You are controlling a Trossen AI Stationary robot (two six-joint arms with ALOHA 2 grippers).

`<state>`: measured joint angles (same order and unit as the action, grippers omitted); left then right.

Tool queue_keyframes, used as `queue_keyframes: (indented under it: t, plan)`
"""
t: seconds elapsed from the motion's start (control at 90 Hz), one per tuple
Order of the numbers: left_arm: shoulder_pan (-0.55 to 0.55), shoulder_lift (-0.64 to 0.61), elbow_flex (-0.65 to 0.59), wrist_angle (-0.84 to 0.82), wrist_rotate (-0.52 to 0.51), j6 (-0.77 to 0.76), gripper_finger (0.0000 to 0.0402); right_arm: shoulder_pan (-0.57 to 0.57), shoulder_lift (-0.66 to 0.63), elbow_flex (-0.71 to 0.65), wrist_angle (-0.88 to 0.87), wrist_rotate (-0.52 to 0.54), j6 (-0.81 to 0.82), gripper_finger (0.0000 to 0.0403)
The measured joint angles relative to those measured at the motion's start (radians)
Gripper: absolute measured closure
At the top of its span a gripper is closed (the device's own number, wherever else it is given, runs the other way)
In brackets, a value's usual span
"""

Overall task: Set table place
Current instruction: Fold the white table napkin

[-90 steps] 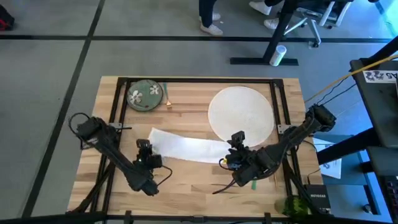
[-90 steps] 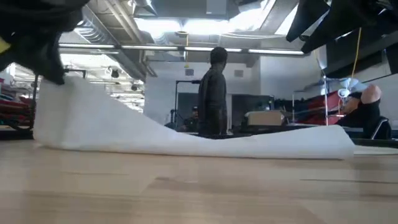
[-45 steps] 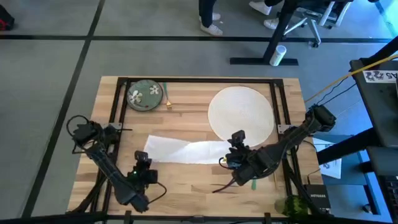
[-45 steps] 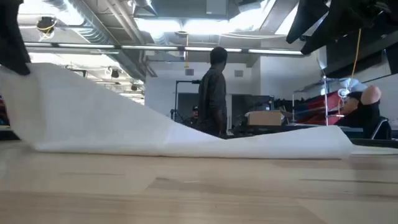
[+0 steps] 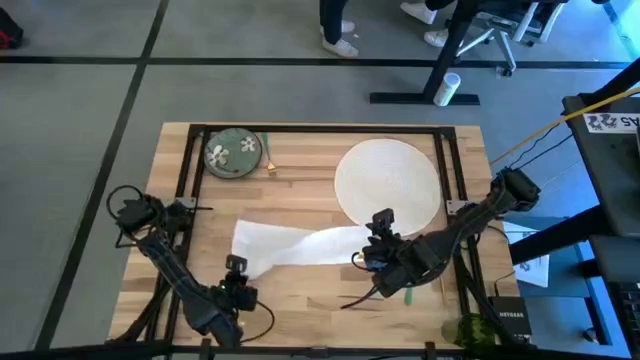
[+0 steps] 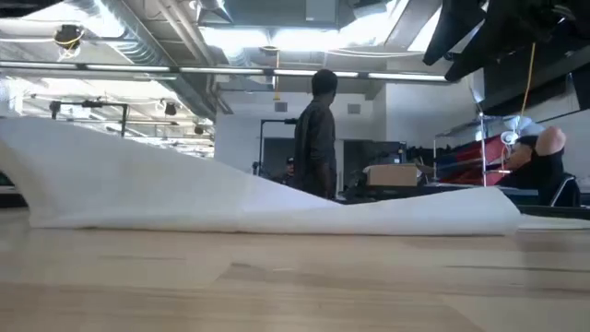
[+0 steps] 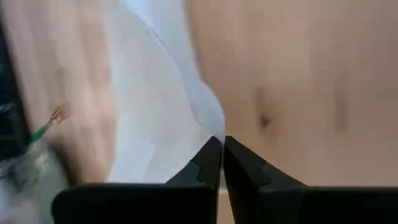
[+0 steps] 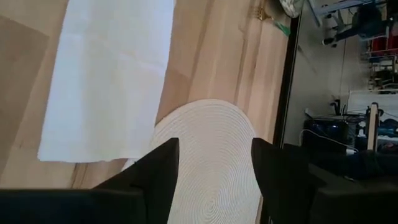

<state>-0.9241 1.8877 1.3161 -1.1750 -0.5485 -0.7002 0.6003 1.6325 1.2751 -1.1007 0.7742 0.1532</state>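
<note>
Napkin (image 5: 295,247) lies mid-table (image 5: 300,190), long axis running across, one end lifted and dragged toward the near edge by the left gripper (image 5: 236,287). Left wrist view shows those fingers pressed together on the cloth's edge, so it's pinching the napkin. Low view confirms: one end rises off the wood in a slack ramp, the other end curls up too, with a dip between.

Right gripper (image 5: 380,236) hovers at the napkin's other end, just beside the round white plate (image 5: 388,183); jaws spread, nothing between them.

Small green flowered dish (image 5: 233,152) sits at the far left corner, with a gold-and-green utensil (image 5: 270,162) just beside it. No tumbler that I can pick out.

Handling, my read:
- Napkin is light and limp, no stiffness (it drapes and creases wherever it's lifted). One-corner pulls will skew it.
- Best hold: pinch at an edge or corner, ideally both ends at once to keep it square.
- Plate looks woven and flat, probably hard to grab except at the rim.
- Dish is likely fragile, grip the lip.
</note>
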Motion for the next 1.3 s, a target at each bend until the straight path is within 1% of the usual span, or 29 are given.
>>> queue_keyframes:
  t: [0.211,0.4,0.533,0.689,0.844,0.956,1.078,1.189,1.244,1.3]
  plan:
    - [-0.006,0.0,0.0,0.014,0.077,-0.048,0.0402,0.0,0.0,0.0,0.0,0.0,0.0,0.0217]
    - [-0.03,0.0,0.0,0.027,0.092,-0.093,0.0402,0.0,0.0,0.0,0.0,-0.001,-0.001,0.0217]
    - [-0.045,0.0,0.0,0.087,0.111,-0.095,0.0402,0.0,0.0,0.0,0.0,-0.013,-0.001,0.0217]
    - [-0.055,0.0,0.0,0.142,0.168,-0.103,0.0402,0.0,0.0,0.0,0.0,-0.034,-0.002,0.0217]
    - [-0.059,0.0,0.0,0.183,0.177,-0.105,0.0398,0.0,0.0,0.0,0.001,-0.034,-0.002,0.0217]
    - [-0.058,0.0,0.0,0.197,0.176,-0.122,0.0375,0.0,0.0,0.0,0.001,-0.034,-0.002,0.0217]
    - [-0.05,0.0,0.0,0.192,0.176,-0.161,0.0334,0.0,0.0,0.0,0.002,-0.035,-0.002,0.0217]
    - [-0.04,0.0,0.0,0.183,0.176,-0.16,0.03,0.0,0.0,0.0,0.01,-0.038,-0.002,0.0217]
    - [-0.035,0.0,0.0,0.175,0.175,-0.157,0.0287,-0.001,0.0,0.0,0.024,-0.068,-0.003,0.0217]
    - [-0.029,0.0,0.0,0.161,0.172,-0.157,0.0277,-0.011,0.0,0.0,0.046,-0.126,-0.012,0.0217]
